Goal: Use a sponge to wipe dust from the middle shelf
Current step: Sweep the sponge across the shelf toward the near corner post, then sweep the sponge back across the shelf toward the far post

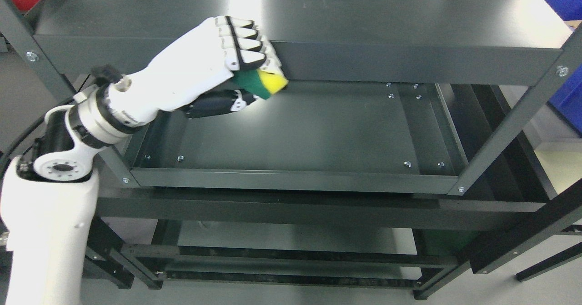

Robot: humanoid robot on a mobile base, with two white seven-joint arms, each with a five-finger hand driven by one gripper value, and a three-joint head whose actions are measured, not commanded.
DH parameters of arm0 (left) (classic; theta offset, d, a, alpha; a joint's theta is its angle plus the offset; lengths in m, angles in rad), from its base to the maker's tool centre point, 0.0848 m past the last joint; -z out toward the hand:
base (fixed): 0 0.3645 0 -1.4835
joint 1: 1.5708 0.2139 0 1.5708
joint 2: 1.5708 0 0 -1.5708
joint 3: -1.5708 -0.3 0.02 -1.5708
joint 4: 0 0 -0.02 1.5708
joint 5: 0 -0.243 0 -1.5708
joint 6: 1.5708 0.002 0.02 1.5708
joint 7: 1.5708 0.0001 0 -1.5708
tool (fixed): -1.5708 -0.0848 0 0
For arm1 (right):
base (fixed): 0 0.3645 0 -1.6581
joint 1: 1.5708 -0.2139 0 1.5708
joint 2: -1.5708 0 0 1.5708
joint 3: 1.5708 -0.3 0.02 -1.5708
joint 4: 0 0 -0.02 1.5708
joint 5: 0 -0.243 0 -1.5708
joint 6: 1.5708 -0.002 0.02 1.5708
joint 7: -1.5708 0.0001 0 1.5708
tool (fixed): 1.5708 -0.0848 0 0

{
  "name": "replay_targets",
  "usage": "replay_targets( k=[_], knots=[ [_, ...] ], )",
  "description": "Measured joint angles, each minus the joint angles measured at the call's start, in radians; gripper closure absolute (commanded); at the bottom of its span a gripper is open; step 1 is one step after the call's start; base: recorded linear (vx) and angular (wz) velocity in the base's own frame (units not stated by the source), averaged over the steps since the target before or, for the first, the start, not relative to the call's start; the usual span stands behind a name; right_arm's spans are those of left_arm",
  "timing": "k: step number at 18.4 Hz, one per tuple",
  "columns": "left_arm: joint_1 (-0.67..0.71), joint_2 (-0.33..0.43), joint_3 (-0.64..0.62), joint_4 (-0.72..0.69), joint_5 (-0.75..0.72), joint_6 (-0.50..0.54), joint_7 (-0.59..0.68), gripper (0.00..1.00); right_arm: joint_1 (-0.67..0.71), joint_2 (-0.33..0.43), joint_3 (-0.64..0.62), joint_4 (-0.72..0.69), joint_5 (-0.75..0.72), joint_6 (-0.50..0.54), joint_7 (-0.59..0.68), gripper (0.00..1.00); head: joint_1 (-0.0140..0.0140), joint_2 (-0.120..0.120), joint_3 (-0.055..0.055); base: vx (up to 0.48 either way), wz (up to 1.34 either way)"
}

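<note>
Sponge sits squeezed tight in our left robot hand, up by the top shelf's front edge, so we should bring it down flat onto the middle shelf and rub gently side to side.

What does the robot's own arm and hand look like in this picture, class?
The left hand has a glossy white shell, black finger joints and a black thumb. Its wrist is ringed in silver and black, a round white joint sits below, and a black cable runs beside the white forearm.
</note>
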Motion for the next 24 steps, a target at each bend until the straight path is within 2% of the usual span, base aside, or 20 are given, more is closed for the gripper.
replay_targets(
  k=[5,13,19,24],
  knots=[
    [0.145,0.160,0.146,0.007,0.146,0.000,0.000,0.94,0.000,0.000,0.000,0.000,0.000,0.000,0.000,0.00,0.0000,0.000,0.000,0.000,0.00],
    [0.244,0.308,0.287,0.028,0.248,0.002,0.002,0.95,0.000,0.000,0.000,0.000,0.000,0.000,0.000,0.00,0.0000,0.000,0.000,0.000,0.00],
    [0.167,0.335,0.230,0.017,0.251,0.002,0.008,0.95,0.000,0.000,0.000,0.000,0.000,0.000,0.000,0.00,0.0000,0.000,0.000,0.000,0.00],
    [0.059,0.267,0.062,0.010,0.213,-0.001,0.001,0.95,0.000,0.000,0.000,0.000,0.000,0.000,0.000,0.00,0.0000,0.000,0.000,0.000,0.00]
  ],
)
